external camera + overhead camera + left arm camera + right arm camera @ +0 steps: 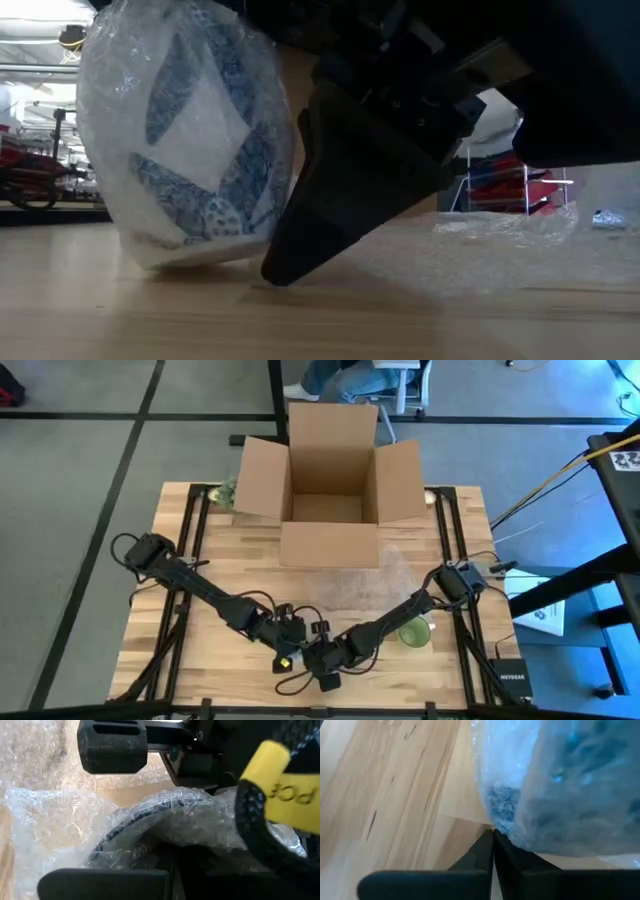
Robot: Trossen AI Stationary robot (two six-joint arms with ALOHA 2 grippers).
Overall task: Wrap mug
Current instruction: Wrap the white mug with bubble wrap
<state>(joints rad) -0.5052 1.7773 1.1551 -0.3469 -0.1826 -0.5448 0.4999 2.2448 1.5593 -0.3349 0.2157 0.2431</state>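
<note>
The wooden table (200,660) fills most of the floor here, with a large cardboard box (330,485) standing open at its far edge, flaps spread; a sheet of clear bubble wrap (360,585) lies flat on the boards just in front of the box and trails toward the near edge; a small green round thing (414,632) sits on the table near the right arm.

Both dark arms reach in from the sides and meet low at the near middle of the table; the left pincer (290,643) and the right pincer (322,660) are close together there, crowded around one bundle.

That bundle is the mug (185,140), white with blue diamond patterns, standing on the table near its front edge and already covered in the clear wrap; from table height it sits just beside a dark finger whose tip touches the boards.

The right pincer (493,836) has its two fingers pressed flat together, tips meeting at the foot of the wrapped mug (560,785); the left pincer (125,810) has its fingers closed together at the wrapped mug (165,825); whether they actually press on it I cannot tell.
</note>
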